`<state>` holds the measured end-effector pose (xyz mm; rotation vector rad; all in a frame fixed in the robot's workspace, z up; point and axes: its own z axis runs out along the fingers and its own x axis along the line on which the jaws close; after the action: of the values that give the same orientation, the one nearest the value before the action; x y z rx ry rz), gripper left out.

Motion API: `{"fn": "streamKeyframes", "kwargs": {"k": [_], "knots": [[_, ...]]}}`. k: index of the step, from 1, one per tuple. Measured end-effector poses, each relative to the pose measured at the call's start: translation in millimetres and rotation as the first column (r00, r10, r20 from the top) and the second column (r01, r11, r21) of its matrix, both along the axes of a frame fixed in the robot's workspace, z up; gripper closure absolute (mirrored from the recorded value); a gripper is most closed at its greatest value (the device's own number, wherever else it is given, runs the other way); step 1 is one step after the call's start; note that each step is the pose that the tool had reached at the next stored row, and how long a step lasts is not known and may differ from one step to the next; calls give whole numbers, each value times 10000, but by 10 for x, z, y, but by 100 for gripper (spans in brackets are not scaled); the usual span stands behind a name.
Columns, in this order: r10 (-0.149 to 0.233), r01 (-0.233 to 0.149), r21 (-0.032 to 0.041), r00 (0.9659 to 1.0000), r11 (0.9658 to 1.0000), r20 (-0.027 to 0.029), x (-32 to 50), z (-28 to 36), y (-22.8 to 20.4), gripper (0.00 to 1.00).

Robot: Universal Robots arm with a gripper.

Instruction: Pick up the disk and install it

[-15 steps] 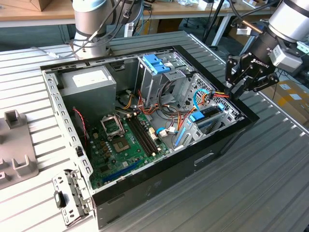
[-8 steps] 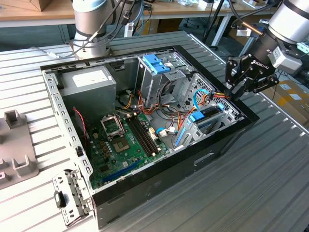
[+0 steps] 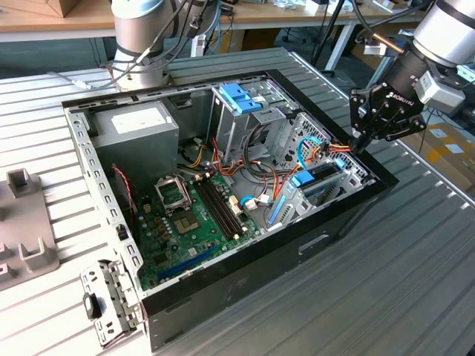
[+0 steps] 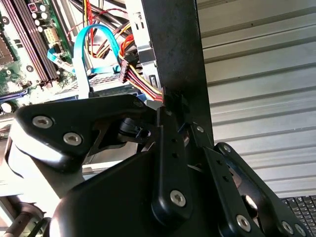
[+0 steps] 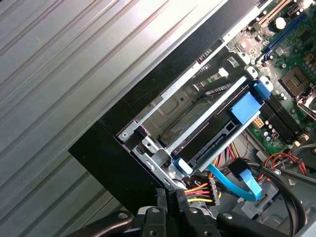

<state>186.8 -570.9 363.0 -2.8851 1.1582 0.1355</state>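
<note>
The disk (image 3: 320, 178) lies flat in the lower drive bay at the corner of the open computer case (image 3: 223, 297) on the exterior view's right. Its dark body (image 5: 212, 140) sits between the bay's metal rails, with the blue carrier frame (image 5: 245, 107) at the end toward the motherboard. My gripper (image 3: 357, 147) hangs over that case corner, just beyond the disk's cable end. Its fingers (image 4: 163, 121) are drawn together, and a bundle of red, yellow and orange wires (image 5: 195, 190) with a black connector (image 4: 123, 69) runs in between the tips. The gripper (image 5: 170, 197) is apart from the disk.
A light blue flat cable (image 5: 237, 180) loops beside the bay. A metal drive cage with a blue bracket (image 3: 241, 96) stands at the back of the case. The motherboard (image 3: 189, 215) fills the floor, with a power supply (image 3: 137, 122) behind. Ribbed table (image 3: 415, 259) surrounds the case.
</note>
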Motion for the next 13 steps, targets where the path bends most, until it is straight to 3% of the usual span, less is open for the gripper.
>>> {"fn": "streamKeyframes", "kwargs": {"k": [10,13], "knots": [[0,0,5,10000,10000,0,0,1,-2,81],[0,0,4,10000,10000,0,0,38,-1,81]]}}
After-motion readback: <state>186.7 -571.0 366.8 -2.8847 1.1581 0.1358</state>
